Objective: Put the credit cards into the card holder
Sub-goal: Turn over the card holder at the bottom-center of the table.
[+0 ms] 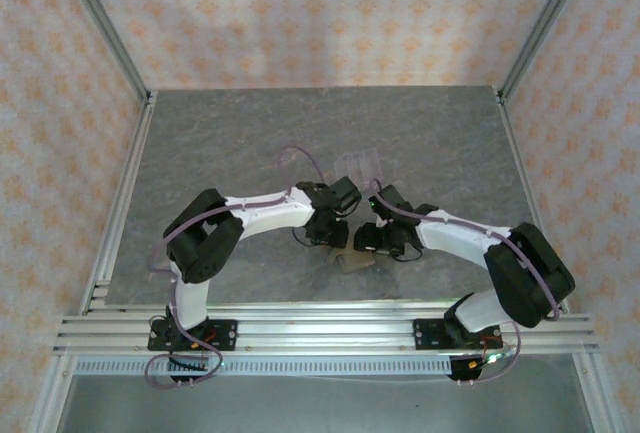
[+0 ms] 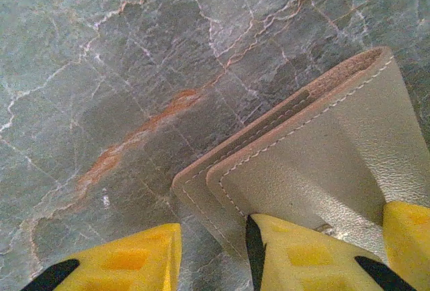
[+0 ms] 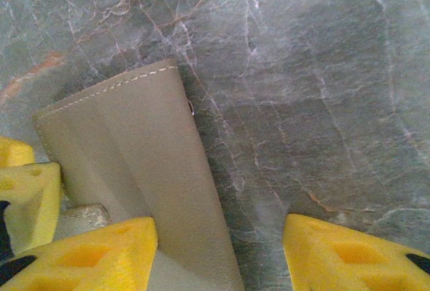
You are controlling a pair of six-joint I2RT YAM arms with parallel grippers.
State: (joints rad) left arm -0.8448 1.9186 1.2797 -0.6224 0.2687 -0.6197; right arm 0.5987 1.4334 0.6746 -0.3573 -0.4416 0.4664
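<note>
Table (image 1: 250, 143): grey marble-look top, pale veins, orange-rust streak (image 2: 134, 136) in left wrist view. Far wall (image 1: 320, 13), left wall (image 1: 50, 153), right wall (image 1: 595, 153): cream wallpaper, orange floral repeat. Aluminium posts (image 1: 105, 23) at far corners. Aluminium rail (image 1: 330, 325) along near edge. Light soft, even.

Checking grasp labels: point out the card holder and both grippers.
card holder (image 2: 322, 163), left wrist view, face of the top flap.
left gripper (image 2: 213, 227), left wrist view, midway between its fingertips.
right gripper (image 3: 217, 224), right wrist view, midway between its fingertips.
</note>
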